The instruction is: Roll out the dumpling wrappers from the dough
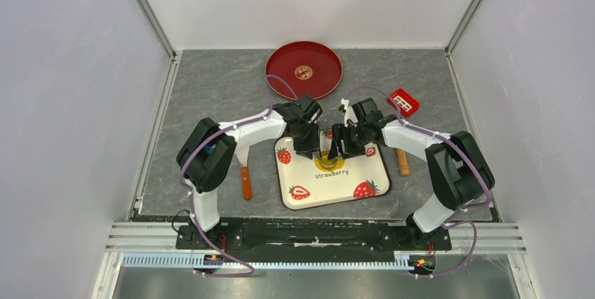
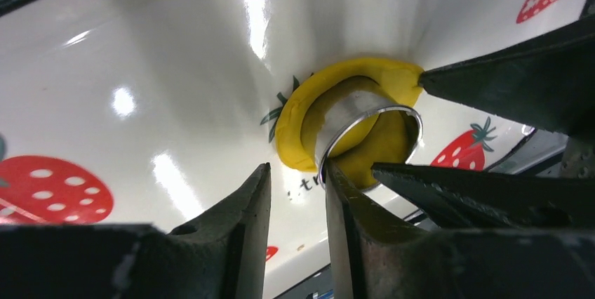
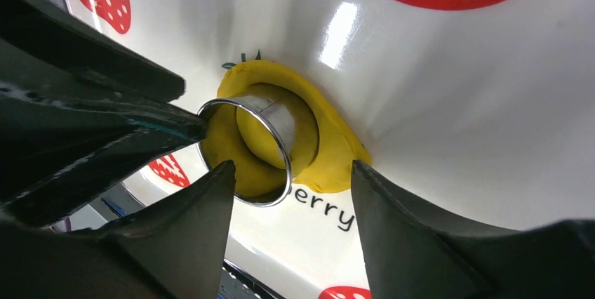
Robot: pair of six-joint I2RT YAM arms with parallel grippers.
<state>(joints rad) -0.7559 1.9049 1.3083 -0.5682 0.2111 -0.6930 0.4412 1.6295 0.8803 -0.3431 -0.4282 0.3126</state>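
**Overhead and wrist views of the work cell.** A grey, stone-patterned counter [image 1: 210,88] lies between plain white walls [image 1: 70,102]. An aluminium rail [image 1: 316,232] runs along its near edge and carries both arm bases.

At the far middle of the counter sits a round red plate [image 1: 281,78]. A small gold emblem is printed at its centre, well apart from both arms.

Nearer the arms is a glossy white strawberry tray [image 1: 309,180], turned slightly askew, with overhead light glaring off its surface. A flattened patch of yellow dough [image 2: 298,120] lies on the tray, just above the printed word "strawberry". A metal ring cutter [image 2: 351,113] stands on the dough, tilted.

An orange-handled knife [image 1: 245,181] lies on the counter just left of the tray. To the right of the tray a wooden handle [image 1: 402,162] shows beneath the right arm. A small red box [image 1: 403,101] rests farther back.

Both arms bend inward over the tray.
- **Left tool** [image 2: 298,169]: its fingers are narrowly parted with only tray surface in the gap, and one fingertip [image 2: 344,201] meets the ring's rim.
- **Right tool** [image 3: 293,165]: its fingers are spread, and part of the ring and dough shows in the gap. Whether its fingers touch the ring cannot be told.
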